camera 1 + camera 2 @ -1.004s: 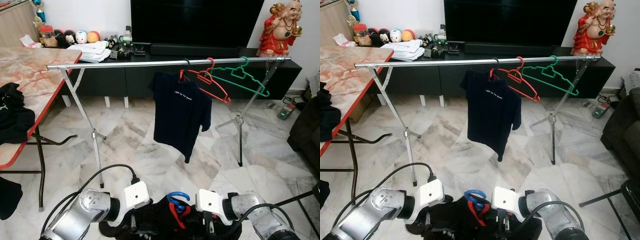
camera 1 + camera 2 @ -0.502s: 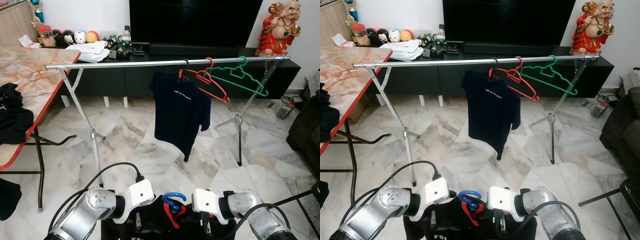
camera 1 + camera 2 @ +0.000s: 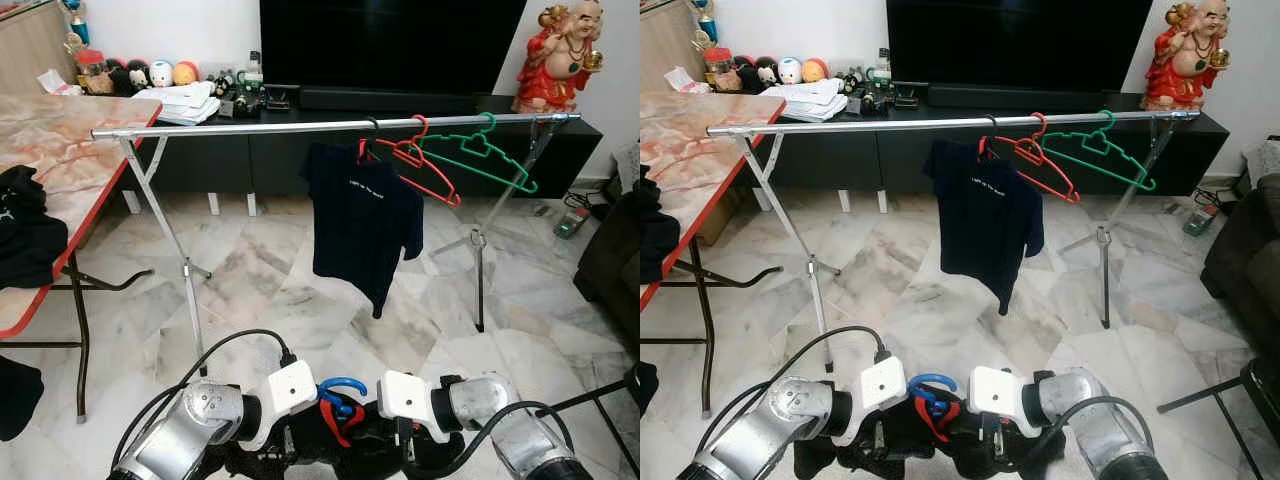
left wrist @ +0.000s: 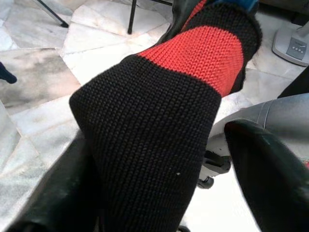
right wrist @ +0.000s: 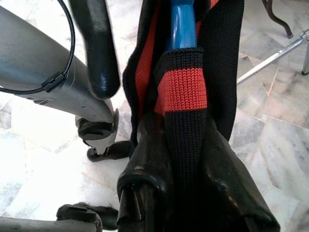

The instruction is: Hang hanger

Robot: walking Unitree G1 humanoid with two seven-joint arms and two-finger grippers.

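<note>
Marble floor [image 3: 270,290], rack [image 3: 300,127]; right end effector clenched on black-red garment [image 5: 186,96], left one open around it.

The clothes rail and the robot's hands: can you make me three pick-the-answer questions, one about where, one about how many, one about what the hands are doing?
1. Where does the dark blue T-shirt hang?
A. On the metal rail
B. On the marble-look table
C. On the television

2. How many bare hangers are on the rail?
A. One
B. Two
C. Four

3. What is the right gripper doing?
A. Hanging open over the floor
B. Clamped on the black and red knit garment
C. Holding the red statue

Answers:
1 A, the shirt hangs from the rail near its middle.
2 B, the red hanger and the green hanger hang bare beside the shirt.
3 B, its fingers press the knit fabric just below the blue hanger; the left gripper also has the garment between its fingers.
</note>
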